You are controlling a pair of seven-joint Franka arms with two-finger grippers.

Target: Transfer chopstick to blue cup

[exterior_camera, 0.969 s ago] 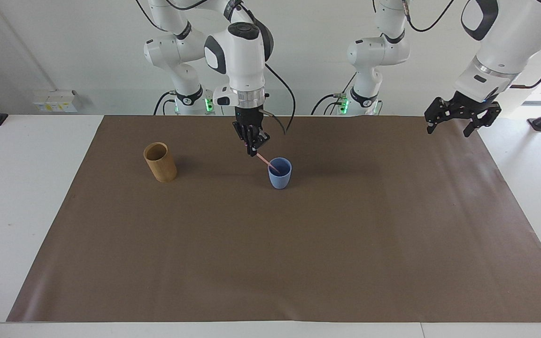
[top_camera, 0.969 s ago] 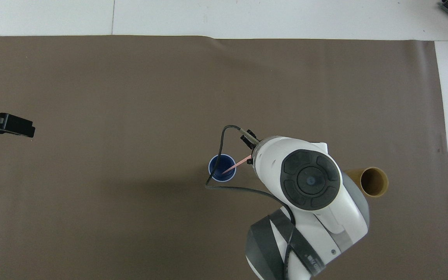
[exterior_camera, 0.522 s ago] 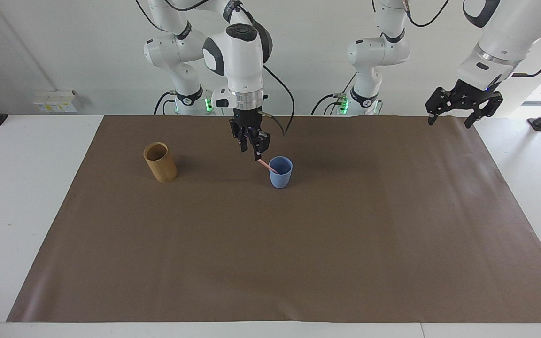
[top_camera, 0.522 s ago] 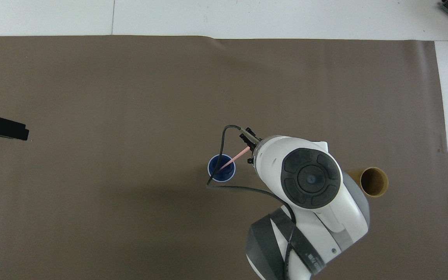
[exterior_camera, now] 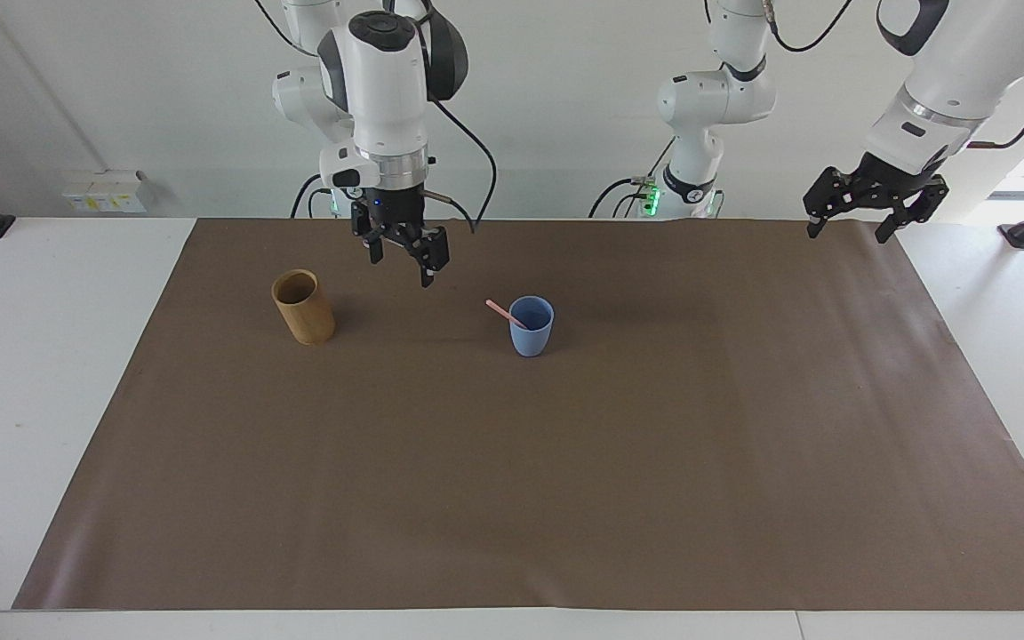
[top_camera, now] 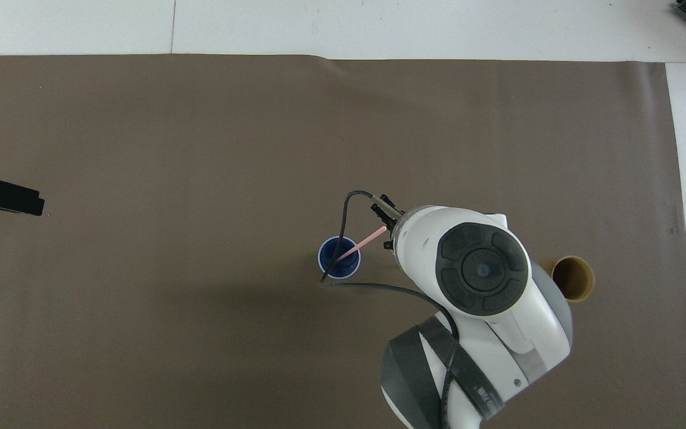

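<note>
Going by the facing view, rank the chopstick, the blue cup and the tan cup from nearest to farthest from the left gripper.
The left gripper hangs open over the mat's corner at the left arm's end.
1. blue cup, mid-mat, nearest.
2. chopstick, leaning out of that cup toward the right arm's end, barely farther.
3. tan cup, toward the right arm's end, plainly farthest.
</note>
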